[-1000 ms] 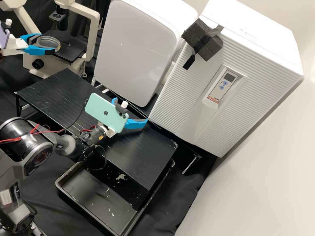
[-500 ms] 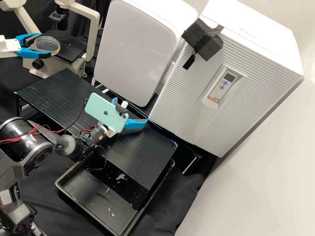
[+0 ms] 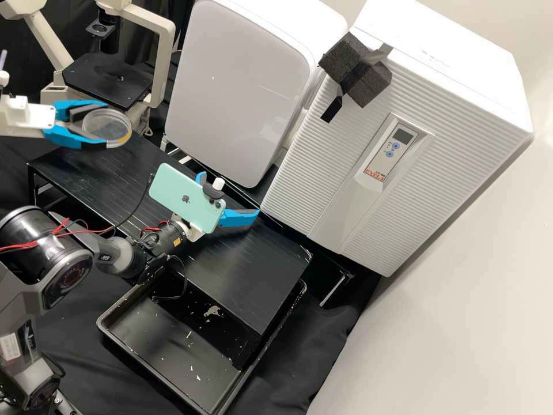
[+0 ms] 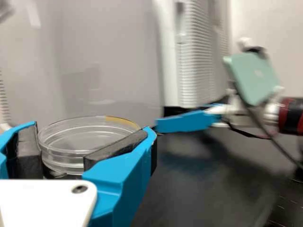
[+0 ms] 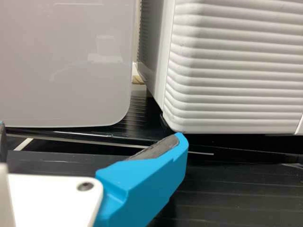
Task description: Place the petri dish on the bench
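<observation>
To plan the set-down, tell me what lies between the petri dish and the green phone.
In the high view, black bench top lies there, bare up to the cable beside the green phone.

So the slatted black bench [image 3: 262,276] is being held up on thin legs [image 3: 32,187] over some black cloth [image 3: 69,328]. A shallow black tray [image 3: 144,323] is being carried by the cloth, partly overhung by the bench, and a bunch of pale flecks and scraps [image 3: 213,311] is being held in it.
</observation>
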